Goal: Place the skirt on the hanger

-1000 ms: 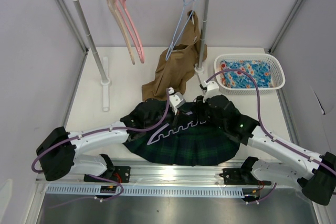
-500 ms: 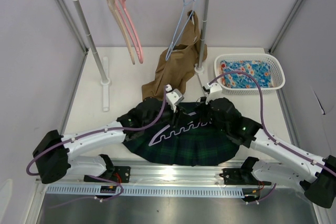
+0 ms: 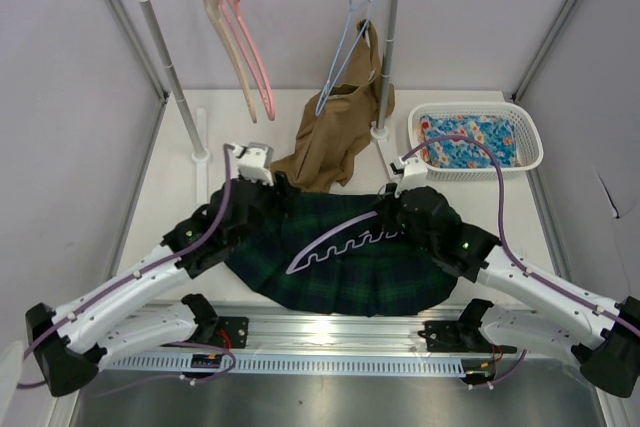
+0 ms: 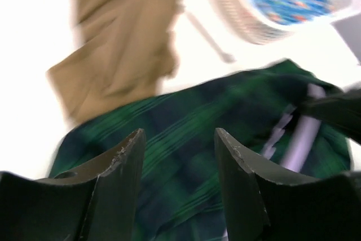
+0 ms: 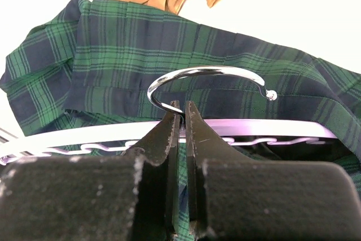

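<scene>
1. Early in the task, by the look of it: nothing draped or threaded yet. Shows the skirt (image 3: 370, 277) spread flat on the table (image 3: 170, 197), with the hanger (image 3: 345, 242) held across its top, hook toward the skirt's far right edge.
2. Has the right gripper (image 5: 181, 108) at that far right edge, jaws pinched together on the hanger's neck just below the metal hook.
3. Puts the left gripper (image 4: 179, 135) over the skirt's far left part, jaws apart, holding nothing.
4. Left to do, at a guess: taking up the waistband, getting it onto the scalloped bar, lifting both clear of the table.
5. Hard to read:
   - Smeared with blur throughout the left wrist view, so cannot tell whether those fingers touch the cloth.
   - No picking out the waistband with certainty in any view.
   - Hides the skirt's far right corner under the right arm in the top view.
   - Cuts off the left end of the hanger's bar in the right wrist view.
</scene>
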Controlling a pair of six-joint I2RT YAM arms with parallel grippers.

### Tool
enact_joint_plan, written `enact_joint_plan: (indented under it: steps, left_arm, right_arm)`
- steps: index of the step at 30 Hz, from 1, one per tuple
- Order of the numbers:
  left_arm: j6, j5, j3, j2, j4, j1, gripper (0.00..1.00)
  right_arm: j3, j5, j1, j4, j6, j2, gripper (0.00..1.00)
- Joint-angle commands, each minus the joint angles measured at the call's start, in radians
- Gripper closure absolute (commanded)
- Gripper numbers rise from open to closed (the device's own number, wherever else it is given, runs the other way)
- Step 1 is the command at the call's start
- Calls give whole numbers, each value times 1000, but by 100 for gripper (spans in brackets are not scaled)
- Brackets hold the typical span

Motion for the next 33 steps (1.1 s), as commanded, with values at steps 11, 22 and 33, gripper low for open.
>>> enact_joint_plan:
  steps: [11,22,33]
  left_arm:
    - [-285,110,-274,-107,-234,79,45]
    - [-309,35,-380,-44,-105,-55,43]
    - [-266,25,-385,50,2,-56,43]
  right_arm:
    - [40,-31,-72,32,48,-59,100]
    - [56,-52,-98,31,56,-50,100]
    - [54,-80,-123,23,61,-66,100]
